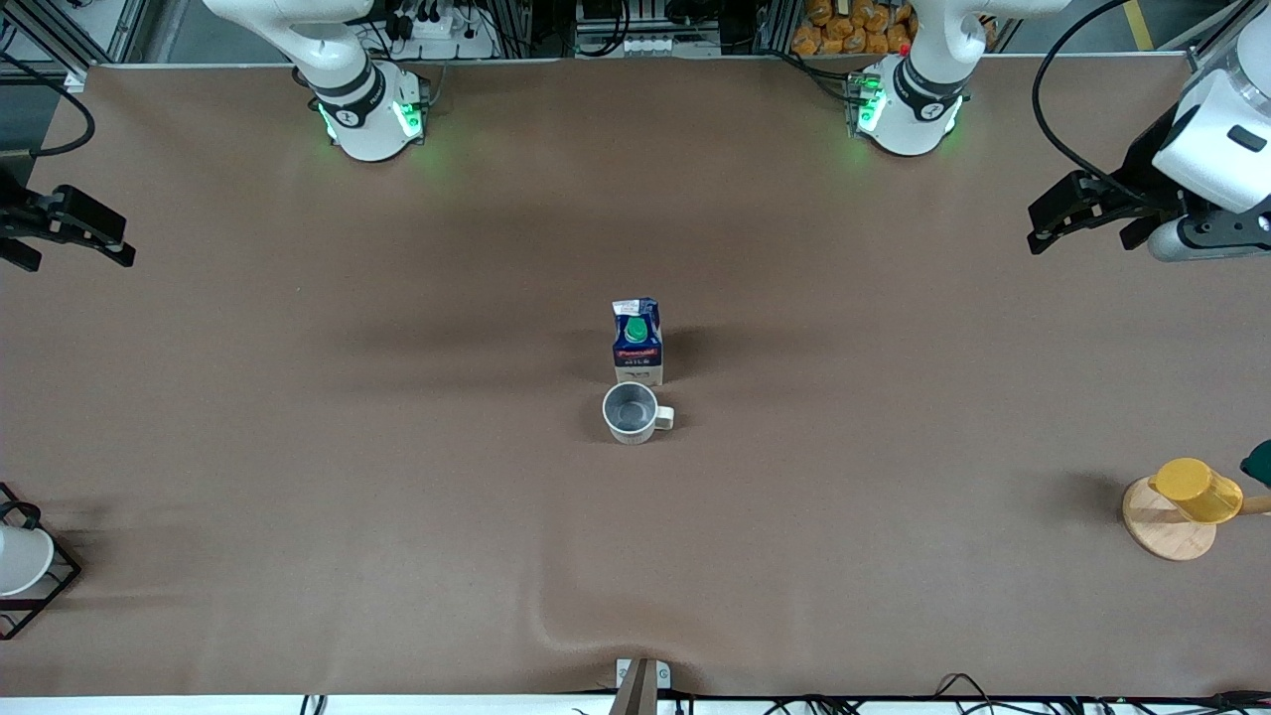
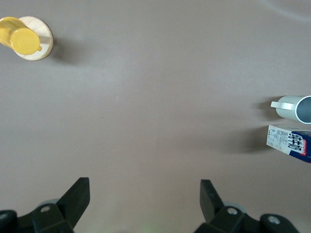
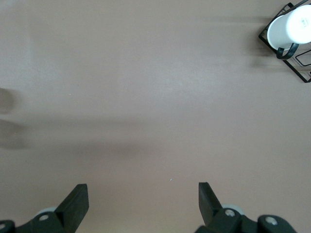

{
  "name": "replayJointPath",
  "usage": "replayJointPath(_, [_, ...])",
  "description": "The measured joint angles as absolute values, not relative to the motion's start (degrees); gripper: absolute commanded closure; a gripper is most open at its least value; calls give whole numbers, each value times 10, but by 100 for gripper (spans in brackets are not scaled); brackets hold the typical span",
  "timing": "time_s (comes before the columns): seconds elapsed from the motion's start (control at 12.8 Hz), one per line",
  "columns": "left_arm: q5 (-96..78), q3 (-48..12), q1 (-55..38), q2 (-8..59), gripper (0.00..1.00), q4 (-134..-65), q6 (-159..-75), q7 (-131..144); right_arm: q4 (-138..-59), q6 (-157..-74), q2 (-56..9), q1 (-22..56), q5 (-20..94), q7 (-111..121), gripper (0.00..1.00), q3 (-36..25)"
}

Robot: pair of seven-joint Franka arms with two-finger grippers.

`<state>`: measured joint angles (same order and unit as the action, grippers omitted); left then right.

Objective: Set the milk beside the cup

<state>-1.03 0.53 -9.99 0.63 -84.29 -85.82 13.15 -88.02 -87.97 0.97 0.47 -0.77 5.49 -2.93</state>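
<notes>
Nearest the front camera among the task's things, the cup point(image 1: 631, 411) sits at the middle of the worktop, well away from every edge, pale grey-white with a grey inside and a cream handle turned toward the left arm's end. Just beside it, slightly farther from the camera, the milk point(image 1: 636, 342) stands upright: a dark blue gable top with a green round cap, a red label band and a white lower part. By the look of it the task is done. The carton should be light and fairly stiff but crushable, its coated sides a little slippery; the flat side walls below the gable would be the place to pinch. At the edge by the left arm's end, a yellow cup point(image 1: 1197, 491) hangs on a wooden stand point(image 1: 1170, 521); a white cup in a wire frame point(image 1: 22, 562) sits at the edge by the right arm's end.

Left wrist view: the left gripper point(image 2: 145, 201) hangs over bare worktop, fingers spread wide and empty, with cup and milk well apart from it.

Right wrist view: the right gripper point(image 3: 143, 201) waits likewise, spread wide and holding nothing.
</notes>
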Motion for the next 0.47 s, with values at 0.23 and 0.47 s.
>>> replayJointPath(0.23, [-10,7,-99,8,0,-843,-858,131,-880,-880,10,5,-8,55,0,-29])
replayJointPath(0.47, [-10,12,-94,14,0,-843,-858,131,-880,-880,10,5,-8,55,0,-29])
